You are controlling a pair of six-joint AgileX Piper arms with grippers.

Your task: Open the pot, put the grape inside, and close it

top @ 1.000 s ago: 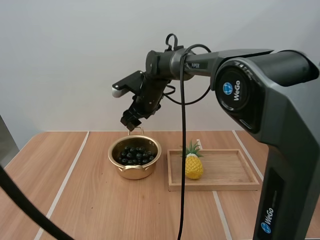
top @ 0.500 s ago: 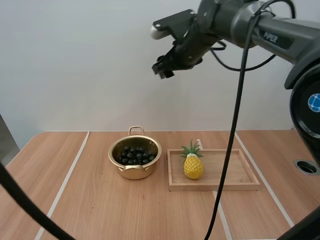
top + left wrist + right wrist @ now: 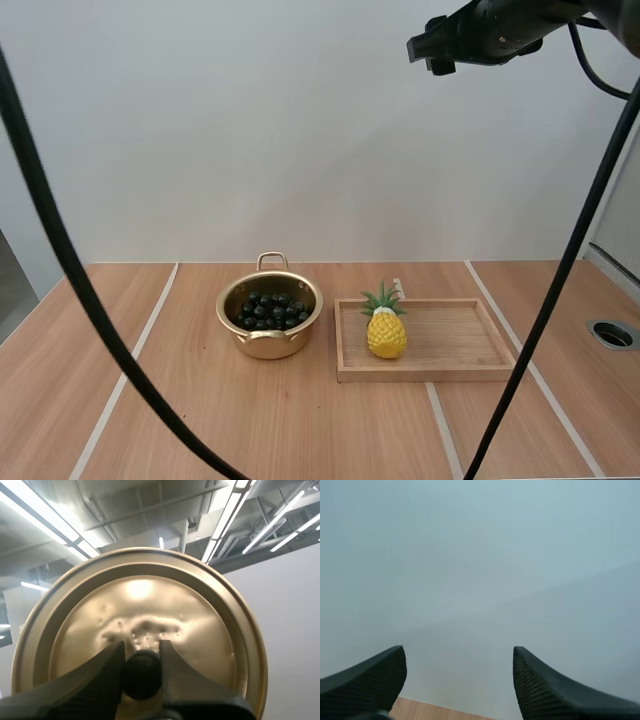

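Note:
The golden pot [image 3: 268, 344] stands open on the wooden table, left of centre, with a bunch of dark grapes [image 3: 270, 311] lying inside it. Its golden lid [image 3: 140, 600] is held up in the air in the left wrist view, where my left gripper [image 3: 141, 650] is shut on the lid's black knob [image 3: 142, 676]. My right gripper [image 3: 434, 50] hangs high above the table, up and to the right of the pot. In the right wrist view my right gripper [image 3: 460, 655] is open and faces the pale wall, with nothing between its fingers.
A wooden tray [image 3: 430, 374] sits just right of the pot, and a yellow toy pineapple [image 3: 386, 332] stands at its left end. A round hole [image 3: 612, 334] is set into the table near the right edge.
My right arm has lifted from just above the pot and swung up and to the right. The pot, grapes, tray and pineapple have not moved.

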